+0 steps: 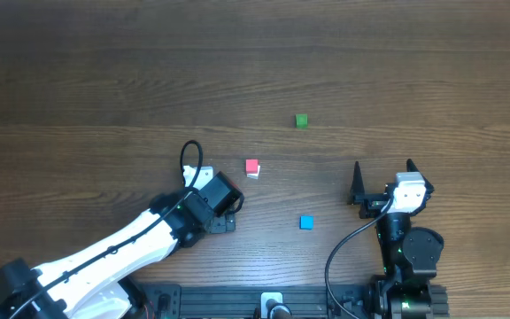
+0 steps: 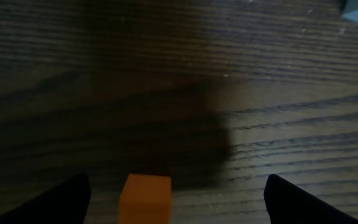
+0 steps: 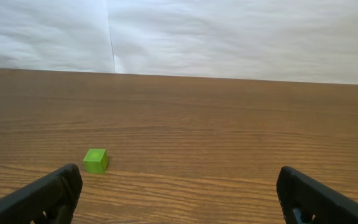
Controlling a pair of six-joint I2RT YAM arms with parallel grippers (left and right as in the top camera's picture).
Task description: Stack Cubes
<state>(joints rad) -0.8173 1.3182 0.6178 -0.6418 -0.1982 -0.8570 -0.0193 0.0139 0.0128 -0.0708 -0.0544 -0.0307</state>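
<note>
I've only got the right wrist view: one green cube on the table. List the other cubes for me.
Observer: The top view shows a pink cube and a blue cube, both nearer the arms' bases than the green cube.
Operator: Give me the left arm's status.
Observer: The left gripper is open, with an orange cube between its fingers, neither touching it.
Operator: Report any stacking.
Observer: A white patch shows against the pink cube's edge; I cannot tell whether it is another cube.
</note>
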